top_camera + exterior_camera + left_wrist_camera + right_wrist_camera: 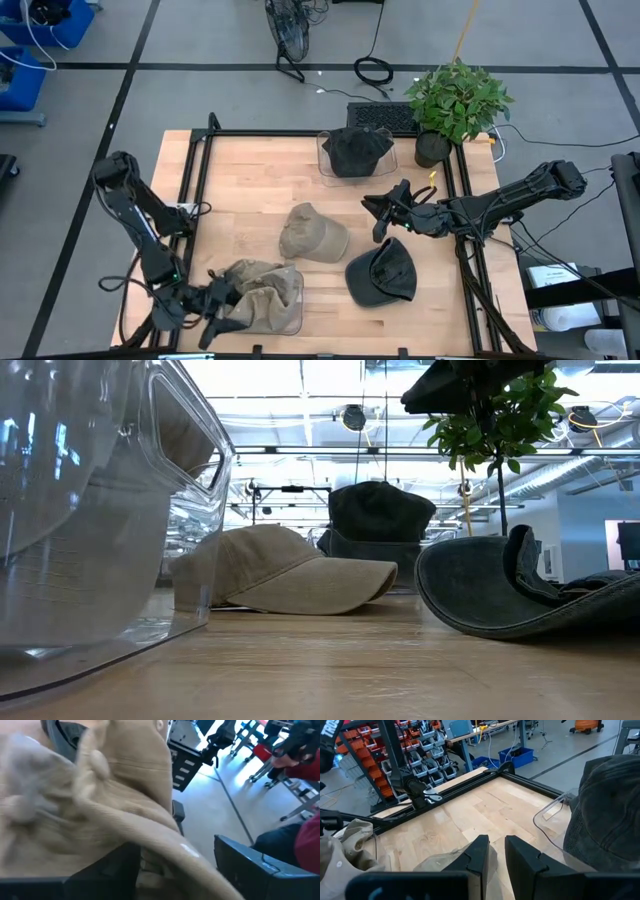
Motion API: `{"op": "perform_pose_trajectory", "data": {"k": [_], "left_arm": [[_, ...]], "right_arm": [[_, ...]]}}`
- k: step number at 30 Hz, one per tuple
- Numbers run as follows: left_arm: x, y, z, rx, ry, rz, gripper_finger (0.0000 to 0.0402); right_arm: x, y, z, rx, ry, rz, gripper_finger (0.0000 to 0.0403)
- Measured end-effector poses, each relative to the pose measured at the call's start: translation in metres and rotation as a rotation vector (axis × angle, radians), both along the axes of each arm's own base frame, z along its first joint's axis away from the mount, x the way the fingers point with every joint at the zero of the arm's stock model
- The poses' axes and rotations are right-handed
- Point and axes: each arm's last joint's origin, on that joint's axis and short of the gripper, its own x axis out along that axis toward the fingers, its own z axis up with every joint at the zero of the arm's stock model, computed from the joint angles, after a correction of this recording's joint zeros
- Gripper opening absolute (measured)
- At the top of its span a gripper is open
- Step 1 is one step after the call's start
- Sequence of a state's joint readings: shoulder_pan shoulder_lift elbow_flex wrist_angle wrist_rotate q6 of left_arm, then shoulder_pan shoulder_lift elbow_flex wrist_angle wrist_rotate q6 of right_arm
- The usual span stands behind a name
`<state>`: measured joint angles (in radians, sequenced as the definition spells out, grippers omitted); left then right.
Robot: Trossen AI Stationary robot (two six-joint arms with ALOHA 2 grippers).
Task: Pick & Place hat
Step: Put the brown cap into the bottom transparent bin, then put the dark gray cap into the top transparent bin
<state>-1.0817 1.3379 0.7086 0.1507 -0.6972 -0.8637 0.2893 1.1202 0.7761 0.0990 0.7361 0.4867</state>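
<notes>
1. Light wooden tabletop (250, 190) framed by black rails is seen from above.
2. Clear plastic bin (262, 318) at the near left edge is filled with crumpled tan fabric hats (255, 285).
3. Second clear plastic bin (328, 170) at the far edge is occupied by a dark grey cap (355, 150).
4. Tan baseball cap (312, 233) is laid at mid-tabletop; a dark grey cap lying upside down (382, 273) is just beside it.
5. Green potted plant (455, 100) is placed at the far right corner.
6. Left gripper (222, 305) is positioned at the near bin, jaws spread, tan fabric draped between them.
7. Right gripper (380, 215) is held above the tabletop beside the upturned cap, jaws nearly pressed together, nothing pinched.
</notes>
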Motion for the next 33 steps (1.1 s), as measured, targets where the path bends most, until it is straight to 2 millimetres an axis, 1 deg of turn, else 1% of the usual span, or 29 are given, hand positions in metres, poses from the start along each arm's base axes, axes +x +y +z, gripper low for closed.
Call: {"op": "perform_pose_trajectory", "data": {"k": [3, 9, 18, 22, 25, 27, 30, 31, 33], "left_arm": [[-0.004, 0.008, 0.004, 0.029, 0.02, 0.001, 0.0235], [-0.008, 0.023, 0.014, 0.048, 0.036, 0.02, 0.0188], [-0.004, 0.047, 0.041, 0.049, -0.058, 0.047, 0.012], [0.0, 0.057, 0.048, 0.033, -0.082, 0.106, 0.009], [0.006, 0.064, 0.049, 0.034, -0.088, 0.155, 0.0065], [0.012, 0.07, 0.049, 0.057, -0.093, 0.183, 0.0045], [0.022, 0.08, 0.049, 0.116, -0.103, 0.231, 0.0011], [0.026, 0.084, 0.049, 0.139, -0.106, 0.253, 0.0006], [0.034, 0.094, 0.05, 0.18, -0.11, 0.298, 0.001]], "right_arm": [[0.0, 0.0, 0.0, -0.001, 0.002, 0.001, 0.005], [0.0, 0.0, 0.0, -0.052, 0.029, 0.017, 0.005], [0.0, 0.0, 0.0, -0.171, 0.091, 0.05, 0.005], [0.0, -0.001, 0.0, -0.267, 0.141, 0.071, 0.005], [0.001, -0.004, -0.001, -0.293, 0.161, 0.068, 0.0049], [0.0, -0.006, -0.003, -0.263, 0.167, 0.054, 0.0045], [-0.005, -0.007, -0.01, -0.174, 0.211, 0.05, 0.003], [-0.007, -0.007, -0.014, -0.132, 0.237, 0.065, 0.0023], [-0.015, -0.007, -0.02, -0.023, 0.291, 0.095, 0.0008]]}}
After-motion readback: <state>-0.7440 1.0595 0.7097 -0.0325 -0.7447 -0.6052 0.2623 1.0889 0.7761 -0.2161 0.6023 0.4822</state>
